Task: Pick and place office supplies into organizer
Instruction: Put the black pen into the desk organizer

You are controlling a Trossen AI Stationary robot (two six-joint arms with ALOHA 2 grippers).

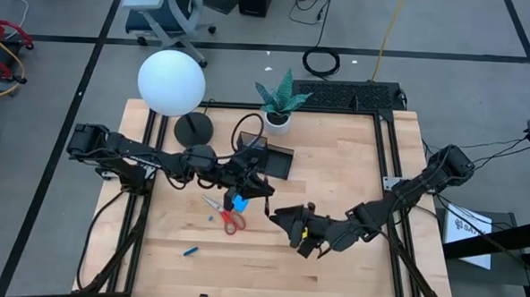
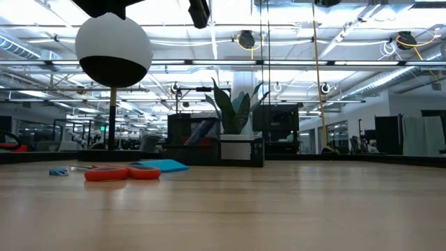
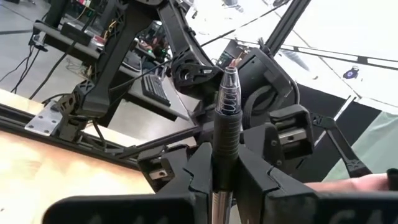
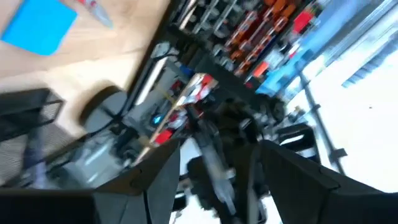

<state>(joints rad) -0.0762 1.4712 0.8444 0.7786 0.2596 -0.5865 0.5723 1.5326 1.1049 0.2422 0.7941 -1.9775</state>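
Observation:
My left gripper [image 1: 261, 189] is above the table's middle, shut on a pen [image 3: 227, 93] with a black grip sleeve and a clear tip. My right gripper [image 1: 284, 219] faces it from the right. It is open, and its fingers [image 4: 163, 180] stand on either side of the blurred pen [image 4: 214, 168] without touching it. Below them, red-handled scissors [image 1: 227, 215] and a blue note pad [image 1: 240, 204] lie flat on the wood. A tiny blue piece [image 1: 191, 250] lies nearer the front. The black organizer [image 1: 272, 158] stands behind them. My left gripper pinches the pen between its two fingers at the black grip sleeve [image 3: 226, 140], just behind the clear tip. The fingers come in about level from the table's left. The tip end juts out past the fingers toward my right gripper. The pen is lifted clear of the table.
A lamp with a white globe [image 1: 171, 82] and a round black base [image 1: 194, 127] stands at the far left. A potted plant [image 1: 280, 109] stands beside the organizer. Bare wood [image 1: 354, 170] lies to the right and along the front.

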